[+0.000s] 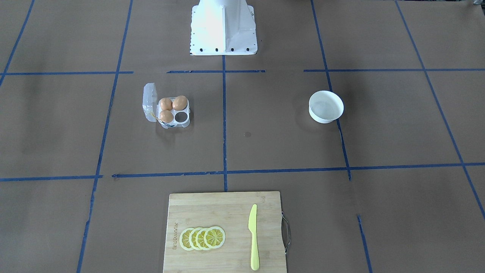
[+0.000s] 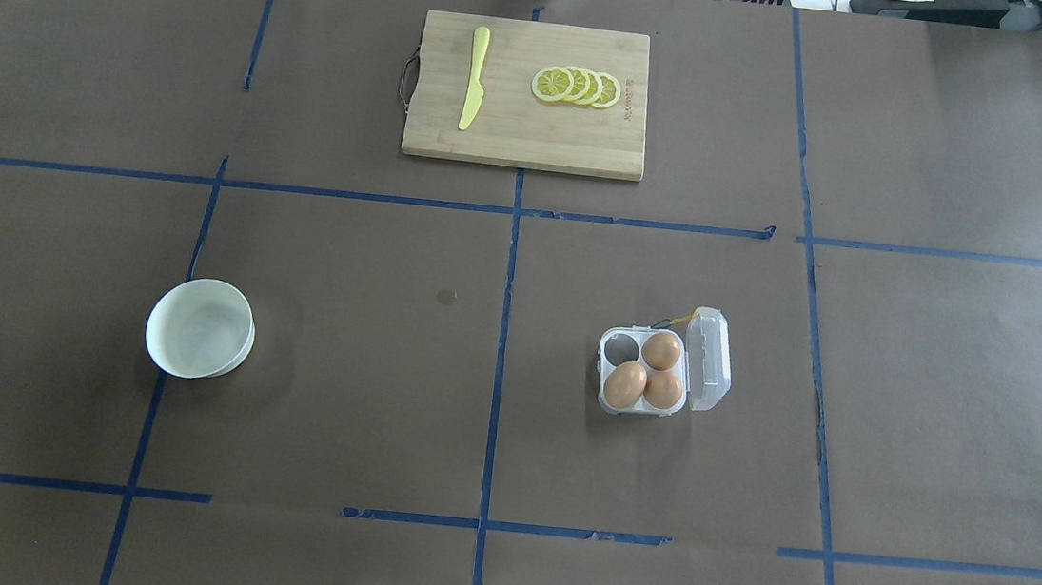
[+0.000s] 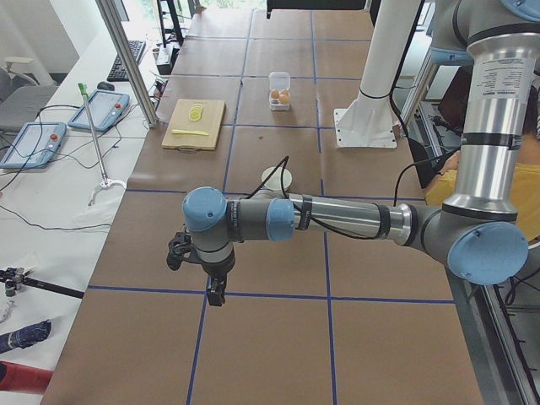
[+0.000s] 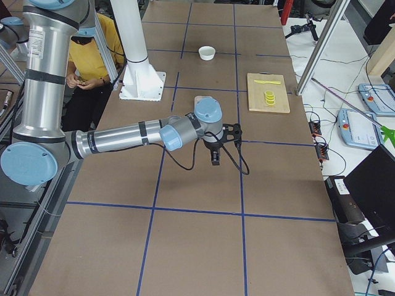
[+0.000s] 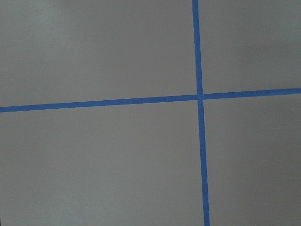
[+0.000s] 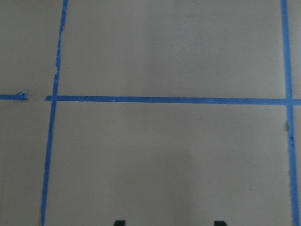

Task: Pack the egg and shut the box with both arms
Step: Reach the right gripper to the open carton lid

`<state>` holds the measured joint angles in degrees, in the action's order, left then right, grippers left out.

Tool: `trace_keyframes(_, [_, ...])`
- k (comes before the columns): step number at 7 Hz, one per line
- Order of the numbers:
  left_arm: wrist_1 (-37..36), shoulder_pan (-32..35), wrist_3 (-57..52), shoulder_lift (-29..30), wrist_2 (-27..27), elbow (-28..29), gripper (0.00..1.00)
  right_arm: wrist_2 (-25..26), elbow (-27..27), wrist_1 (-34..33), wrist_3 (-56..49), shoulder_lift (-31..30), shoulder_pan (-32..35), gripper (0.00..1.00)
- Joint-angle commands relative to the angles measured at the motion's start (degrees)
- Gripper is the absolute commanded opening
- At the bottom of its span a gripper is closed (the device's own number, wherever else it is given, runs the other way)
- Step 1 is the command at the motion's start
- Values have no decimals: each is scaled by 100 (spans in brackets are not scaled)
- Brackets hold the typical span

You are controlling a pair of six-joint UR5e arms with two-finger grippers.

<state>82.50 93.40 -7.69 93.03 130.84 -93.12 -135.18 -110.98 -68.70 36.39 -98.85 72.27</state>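
Box (image 2: 657, 372): clear plastic, four cells, set on the brown surface (image 2: 377, 393) on the robot's right half. The lid (image 2: 708, 360) is swung open on the side away from the table's middle, and a yellow cord (image 2: 679, 321) is seen at the far edge.
Contents: three orange-brown eggs (image 2: 663, 350), one to a cell. The fourth cell (image 2: 619, 347), far and toward the centre line, is unfilled.
Bowl (image 2: 200, 329): round, white, on the robot's left half, well apart from the box.
Cutting board (image 2: 536, 141): wooden, at the far edge. Four overlapping lemon slices (image 2: 577, 86) and a yellow knife (image 2: 473, 87) are carried on it, apart from each other.

Shown only in the side views: both arms, stretched out high over bare surface at the table's ends, away from the box. The left gripper (image 3: 215, 295) hangs pointing down; whether it is spread or pressed together cannot be told. The right gripper (image 4: 215, 159) also points down.
Shown only in the right wrist view: two dark fingertips (image 6: 120, 222) set wide apart at the lower edge, with nothing between them.
Left wrist view: surface and blue tape lines (image 5: 197, 96) only.
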Motion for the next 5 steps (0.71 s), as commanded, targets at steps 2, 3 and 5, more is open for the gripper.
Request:
trace_keyframes(2, [74, -6, 4, 22, 12, -5, 100, 419, -12, 594, 2786, 785, -1675, 17])
trace_keyframes(3, [74, -6, 4, 23, 12, -13, 100, 692, -3, 603, 3499, 1162, -2116, 17])
trace_keyframes(5, [74, -6, 4, 49, 12, -14, 100, 1377, 23, 594, 4294, 1857, -3056, 15])
